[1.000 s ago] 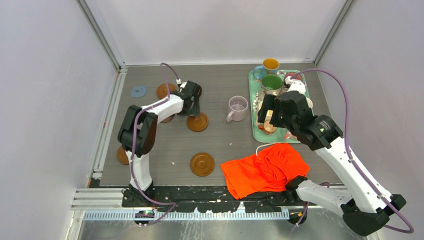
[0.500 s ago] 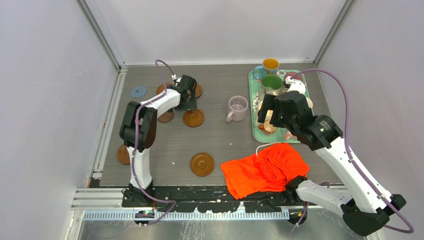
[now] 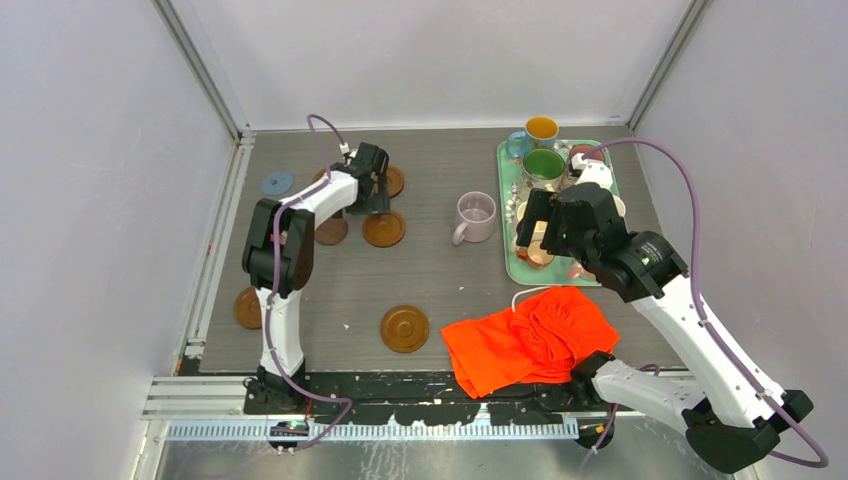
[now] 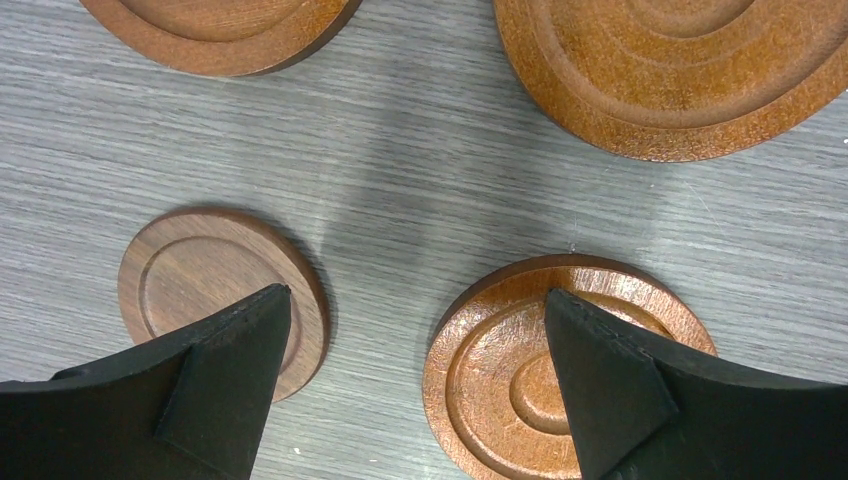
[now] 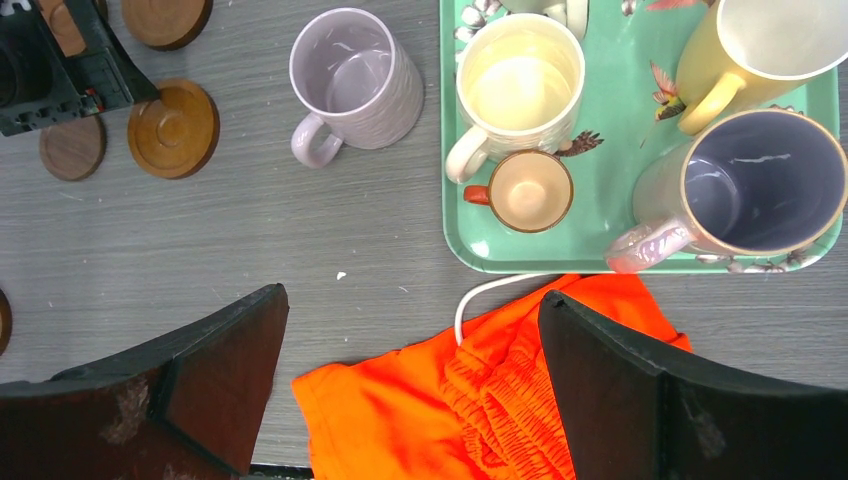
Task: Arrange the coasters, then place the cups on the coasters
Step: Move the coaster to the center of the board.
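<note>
The left hand (image 4: 415,315) hangs low over the grey bench (image 4: 420,170) with its fingers spread wide and nothing between them. It straddles the bare gap between two discs. A glossy orange-brown wooden coaster with concentric grooves (image 4: 500,380) peeks from under one finger, and a smaller, darker matt brown wooden coaster (image 4: 190,275) from under the other. Both lie on the robot's left of the ribbed lilac mug (image 3: 476,214), the glossy one nearer to it. Further wooden coasters (image 4: 680,70) sit just beyond them, and a small blue round coaster (image 3: 277,183) lies far from the mug. Being round, the discs have no long axis, so I judge that any approach angle serves and the coming move turns on a sideways shift to centre one disc between the fingers. The right hand (image 5: 410,310), equally spread and empty, hovers on the mug's other side, by the teal floral tray (image 5: 605,180) of mugs. The left arm is therefore plainly nearer the coasters.
</note>
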{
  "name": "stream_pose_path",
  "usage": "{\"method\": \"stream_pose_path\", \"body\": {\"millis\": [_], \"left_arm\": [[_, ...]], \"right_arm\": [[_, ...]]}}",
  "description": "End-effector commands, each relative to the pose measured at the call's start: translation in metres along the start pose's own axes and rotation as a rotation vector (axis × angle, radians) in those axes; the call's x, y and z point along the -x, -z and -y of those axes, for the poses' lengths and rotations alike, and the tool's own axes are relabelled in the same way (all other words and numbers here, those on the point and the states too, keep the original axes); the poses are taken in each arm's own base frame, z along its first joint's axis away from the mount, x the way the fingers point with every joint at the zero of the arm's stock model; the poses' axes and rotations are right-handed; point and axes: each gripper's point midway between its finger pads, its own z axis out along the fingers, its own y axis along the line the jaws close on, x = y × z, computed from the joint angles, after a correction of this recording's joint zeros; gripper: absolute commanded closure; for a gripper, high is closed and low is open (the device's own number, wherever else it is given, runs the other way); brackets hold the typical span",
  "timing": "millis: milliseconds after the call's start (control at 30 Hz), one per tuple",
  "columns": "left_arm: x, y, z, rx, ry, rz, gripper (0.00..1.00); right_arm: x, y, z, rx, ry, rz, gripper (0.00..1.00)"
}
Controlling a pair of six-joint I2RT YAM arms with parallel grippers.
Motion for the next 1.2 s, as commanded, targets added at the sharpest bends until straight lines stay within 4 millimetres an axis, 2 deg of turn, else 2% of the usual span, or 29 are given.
{"method": "stream_pose_path", "body": {"millis": [0,233,400,567,833,1167], "left_arm": [[0.009,0.017,-0.006,-0.006,0.000,0.021,0.00],[0.016,0.061,-0.008,-0.083,0.042,0.081,0.00],[-0.001,0.079,-0.014,-0.121,0.103,0.081,0.00],[-0.028,0.095,-0.025,-0.155,0.192,0.082,0.00],[-0.072,0.112,-0.064,-0.116,0.294,0.124,0.00],[-0.104,0.104,-0.128,0.022,0.468,0.170,0.00]], "right_arm": [[0.018,0.015,-0.002,0.023,-0.020,0.063,0.00],[0.019,0.017,-0.002,0.028,-0.025,0.068,0.00],[0.015,0.014,-0.004,0.038,-0.030,0.055,0.00],[0.011,0.012,-0.008,0.058,-0.032,0.044,0.00],[0.003,0.005,-0.018,0.092,-0.009,-0.007,0.00],[-0.004,-0.002,-0.026,0.113,-0.029,-0.044,0.00]]}}
